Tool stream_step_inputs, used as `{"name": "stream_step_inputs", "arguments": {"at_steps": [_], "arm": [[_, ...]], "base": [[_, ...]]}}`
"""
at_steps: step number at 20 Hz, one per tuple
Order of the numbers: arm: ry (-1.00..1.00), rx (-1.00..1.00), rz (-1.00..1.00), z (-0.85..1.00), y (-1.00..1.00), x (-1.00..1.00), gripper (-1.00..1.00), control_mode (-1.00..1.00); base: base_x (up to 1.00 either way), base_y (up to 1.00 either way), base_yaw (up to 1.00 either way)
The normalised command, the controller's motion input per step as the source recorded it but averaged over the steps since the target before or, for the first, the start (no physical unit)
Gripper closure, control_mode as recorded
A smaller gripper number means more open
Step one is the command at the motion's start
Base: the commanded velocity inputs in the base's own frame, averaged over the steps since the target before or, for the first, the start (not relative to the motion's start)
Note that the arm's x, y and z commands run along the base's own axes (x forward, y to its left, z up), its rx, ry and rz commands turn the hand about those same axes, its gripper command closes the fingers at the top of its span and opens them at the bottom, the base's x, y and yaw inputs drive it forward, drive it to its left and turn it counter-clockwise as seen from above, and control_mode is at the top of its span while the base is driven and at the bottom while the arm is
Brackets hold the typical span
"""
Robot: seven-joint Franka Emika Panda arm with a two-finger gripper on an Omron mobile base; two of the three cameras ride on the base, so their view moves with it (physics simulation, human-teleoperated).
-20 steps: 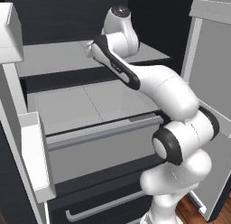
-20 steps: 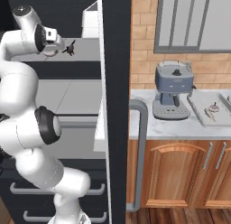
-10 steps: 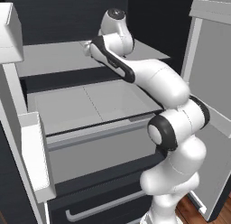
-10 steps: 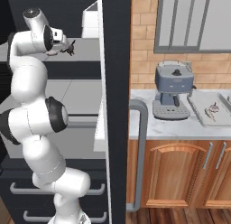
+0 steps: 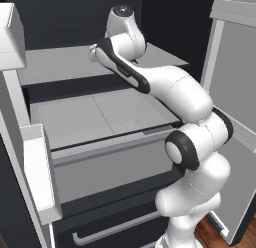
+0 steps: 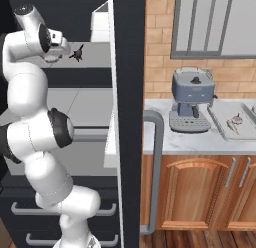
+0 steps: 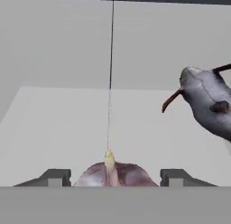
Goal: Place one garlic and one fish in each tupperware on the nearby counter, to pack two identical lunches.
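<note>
On the fridge's upper shelf, I have my tool straddling a garlic

From the hand view, the two fingertips stand either side of the pinkish bulb with its pointed tip between them; each shows a gap to the bulb, so I cannot tell whether they are pinching it yet. A fish lies just to the right, apart from the garlic, running off the right edge of that view. Ahead, the shelf runs bare to the back wall, so I have open room forward and to the left. From the right base view, the tool sits low over the shelf with the fish just beside it, and the fridge's dark side panel stands between the shelf and the table, where a tupperware with food in it rests beside the coffee machine
</note>
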Motion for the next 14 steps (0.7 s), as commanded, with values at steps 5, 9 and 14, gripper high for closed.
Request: {"name": "stream_step_inputs", "arguments": {"at_steps": [5,9,14], "arm": [[-0.12,-0.03,0.0,0.0,0.04,-0.51,1.0,-1.0],[-0.34,-0.02,-0.07,0.0,0.14,-1.0,1.0,-1.0],[-0.07,0.1,-0.22,0.0,0.03,-1.0,1.0,-1.0]], "base": [[0.0,0.0,0.0],[0.0,0.0,0.0],[0.0,0.0,0.0]]}}
